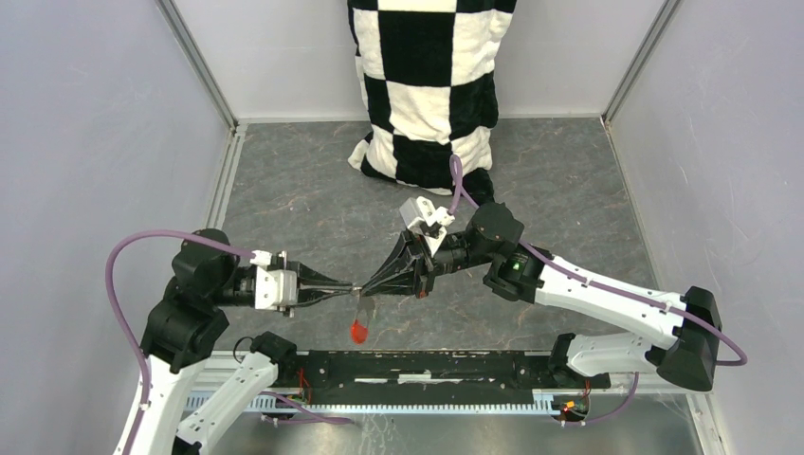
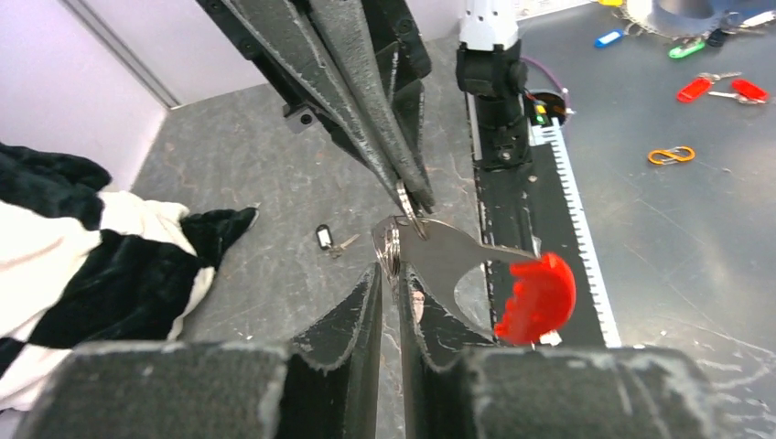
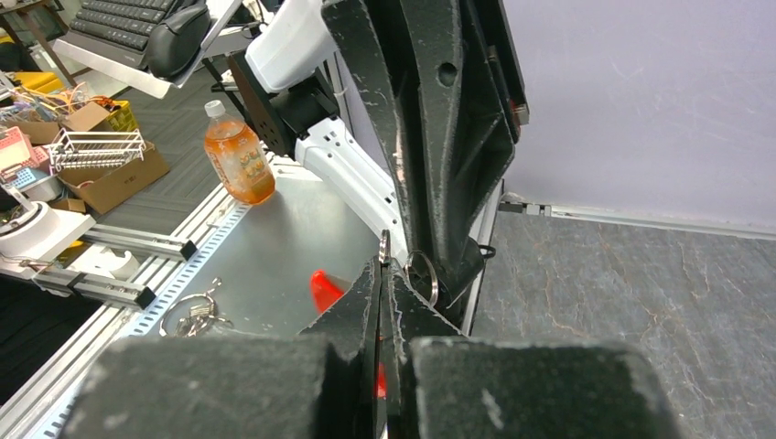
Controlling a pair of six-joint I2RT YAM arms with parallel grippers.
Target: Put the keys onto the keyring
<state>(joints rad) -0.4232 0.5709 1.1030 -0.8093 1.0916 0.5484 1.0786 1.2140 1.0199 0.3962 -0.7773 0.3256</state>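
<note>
Two arms: bolted at the near edge of the grey marbled table (image 1: 284,199), both reaching inward, fingertips meeting low and just left of centre.
Left arm (image 1: 199,284): black and white, looped by a purple cable, forearm pointing right.
Left gripper (image 1: 346,287): narrowed to a slit, one finger on either side of the ring, pinching its edge as seen from the left wrist.
Keyring (image 2: 392,249): held off the table where the two sets of tips meet, silvery ring turned nearly edge-on to the left wrist camera.
Red tag (image 2: 540,297): red plastic on a flat silvery shank, hanging from the ring, clear of the table, below the tips and toward the near edge in the top view.
Right gripper (image 1: 368,286): pressed together, tips level, meeting the left gripper's at the ring from the right; thin silvery sliver between them, too small to tell what.
Black-tagged key (image 2: 323,238): lying flat on the table beyond the fingertips, apart from the ring, on the side toward the cloth.
Checkered cloth (image 1: 422,85): black and white plush, slumped against the back wall, well apart from both grippers.
Right arm (image 1: 588,294): white forearm stretching in from the right, purple cable arching over its wrist.
Off the table: orange clip (image 2: 672,155) on a dark surface past the rail; bottle (image 3: 239,163) of orange drink standing upright near the left arm's base.
</note>
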